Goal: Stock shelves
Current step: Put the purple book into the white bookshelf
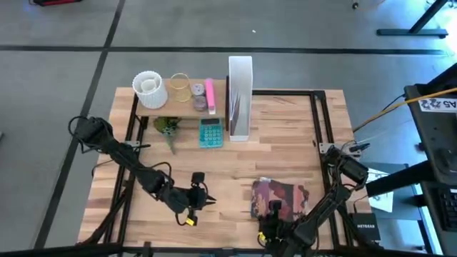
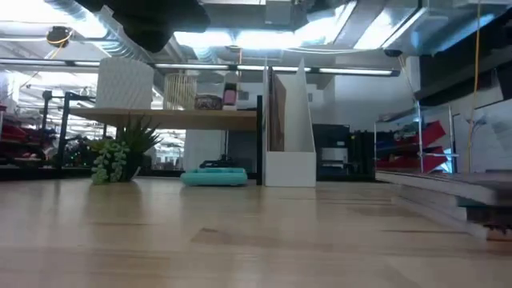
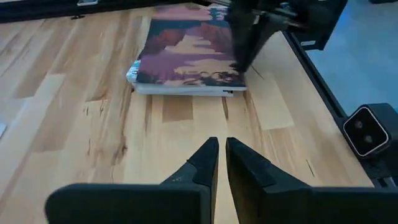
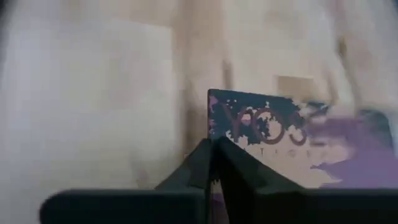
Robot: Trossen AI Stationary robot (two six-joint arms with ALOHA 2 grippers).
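- The right gripper (image 1: 270,223) hangs low at the worktop's near edge, right over the near end of the book (image 1: 280,198); its fingers (image 4: 202,165) are pinched almost together, and I cannot tell whether they actually grip the cover; my guess is the book is the next thing to be stocked.
- The left gripper (image 1: 207,200) rests just beside the book, nearer the worktop's middle; its fingers (image 3: 208,163) are drawn narrow with nothing between them, so it seems to be waiting.
- Farther back, a teal calculator (image 1: 211,133) and a small plant (image 1: 168,129) lie under the shelf (image 1: 184,104).
- On the shelf, at the far edge, stand a white pot (image 1: 149,88), a glass jar (image 1: 179,87) and a pink item (image 1: 210,93).
- The white file box (image 1: 240,96) stands upright against the shelf's end, open-topped, a likely slot for the book.
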